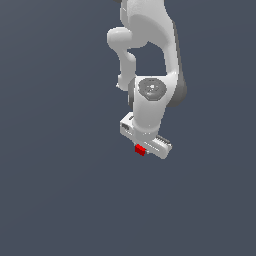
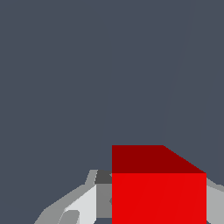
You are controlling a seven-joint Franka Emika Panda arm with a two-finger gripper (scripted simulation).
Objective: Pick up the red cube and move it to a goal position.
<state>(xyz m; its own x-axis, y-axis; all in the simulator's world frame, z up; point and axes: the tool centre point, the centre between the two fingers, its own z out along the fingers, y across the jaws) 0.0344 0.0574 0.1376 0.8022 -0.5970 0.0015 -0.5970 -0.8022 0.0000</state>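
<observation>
The red cube (image 1: pixel 139 149) is a tiny bright red block seen just under the white gripper (image 1: pixel 142 148) of the arm in the exterior view. In the wrist view the red cube (image 2: pixel 158 188) fills the space between the grey fingers (image 2: pixel 72 210), which press on its sides. The gripper is shut on the cube. The fingertips themselves are mostly hidden by the hand in the exterior view. No goal marker shows in either view.
The white arm (image 1: pixel 150 60) reaches down from the top of the exterior view. A plain dark grey-blue surface (image 1: pixel 60 190) fills the rest of both views.
</observation>
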